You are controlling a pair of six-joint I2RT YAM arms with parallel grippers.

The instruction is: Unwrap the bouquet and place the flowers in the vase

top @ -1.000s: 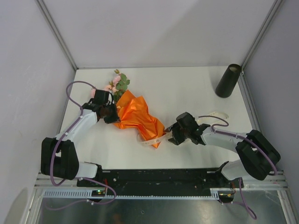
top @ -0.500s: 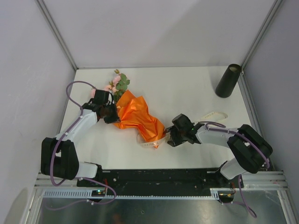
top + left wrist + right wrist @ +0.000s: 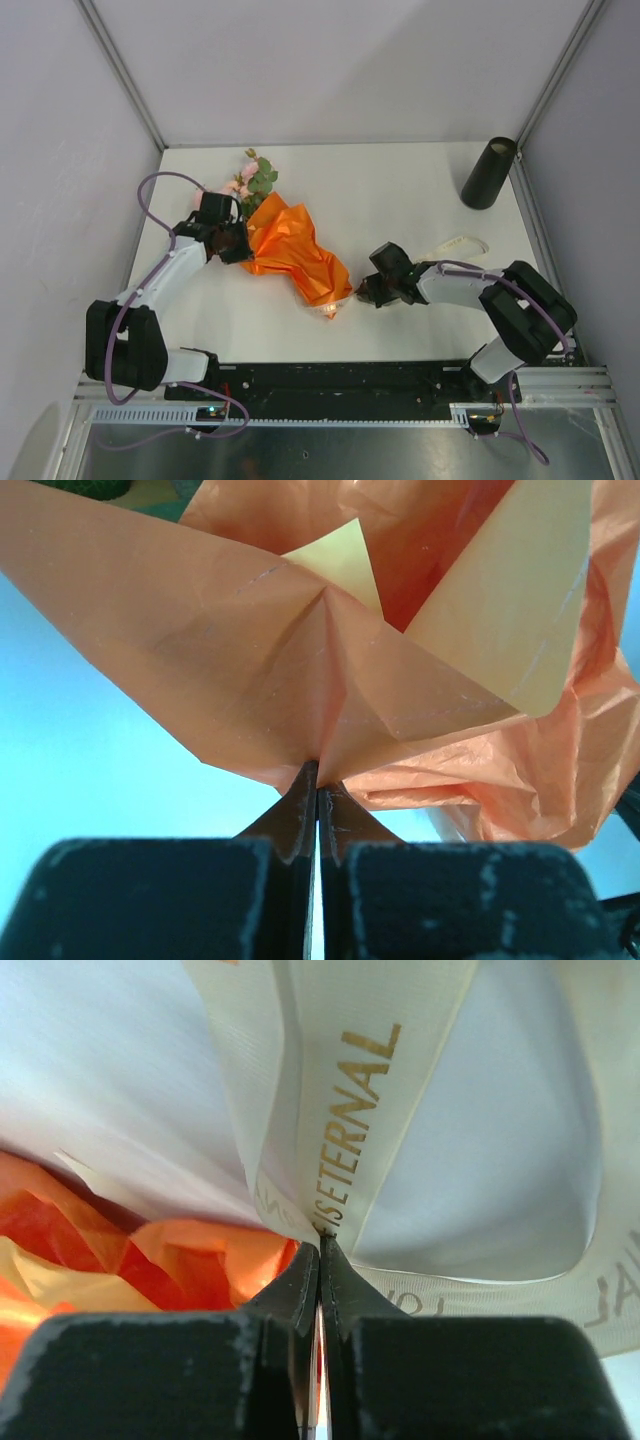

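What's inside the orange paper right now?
Pink flowers and green leaves poke out at the far end of the orange paper. The stems inside are covered, so they cannot be seen.

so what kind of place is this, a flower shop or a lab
Most likely a robot lab test cell, not a shop: a white table boxed in by blank panels on metal rails, a left arm and right arm working on it, with a bouquet and black vase as props.
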